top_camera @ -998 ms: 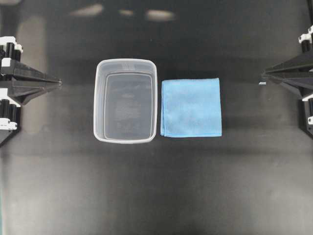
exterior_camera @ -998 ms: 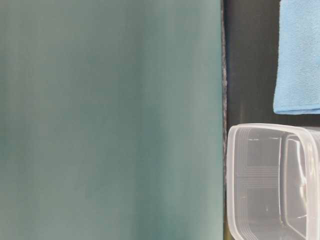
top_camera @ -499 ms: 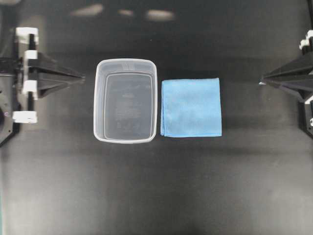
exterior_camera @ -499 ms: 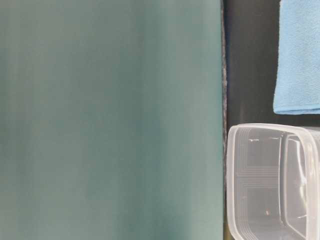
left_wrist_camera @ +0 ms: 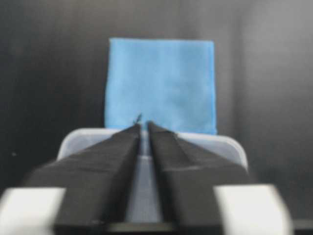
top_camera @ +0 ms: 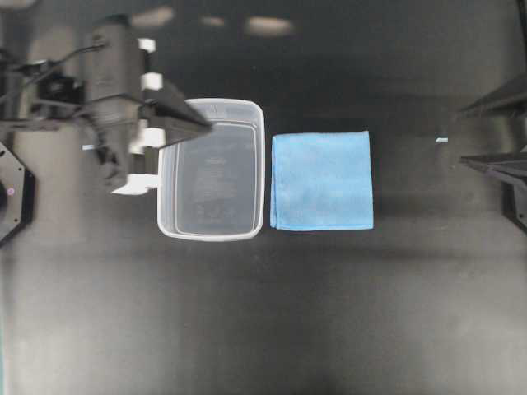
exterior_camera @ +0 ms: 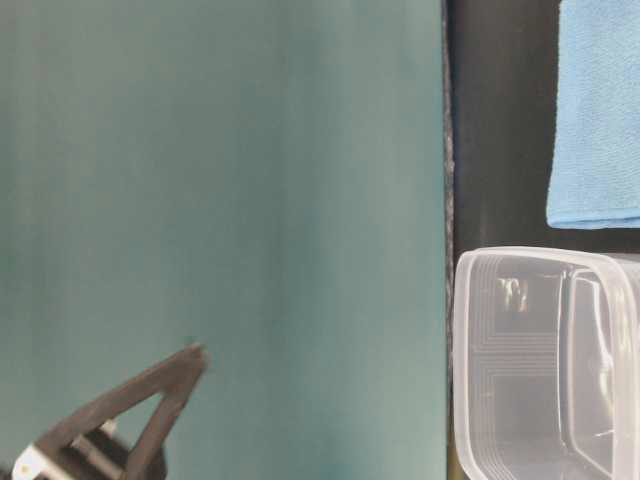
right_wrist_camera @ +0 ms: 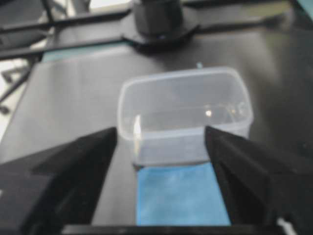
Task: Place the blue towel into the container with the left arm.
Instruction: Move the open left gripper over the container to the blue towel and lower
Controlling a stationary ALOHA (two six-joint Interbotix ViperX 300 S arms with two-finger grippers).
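Blue towel [top_camera: 322,180] lying flat and folded square on the dark surface [top_camera: 263,313], just beside the container [top_camera: 211,169] (clear tub, standing upright), on the side away from the left arm. Left end effector [top_camera: 206,125] above the container's far-left corner, fingers pressed almost together with only a thin slit between, pointing toward the towel, holding nothing. Right end effector [right_wrist_camera: 161,147] at the right edge of the surface, well apart from the towel, fingers spread wide, holding nothing.
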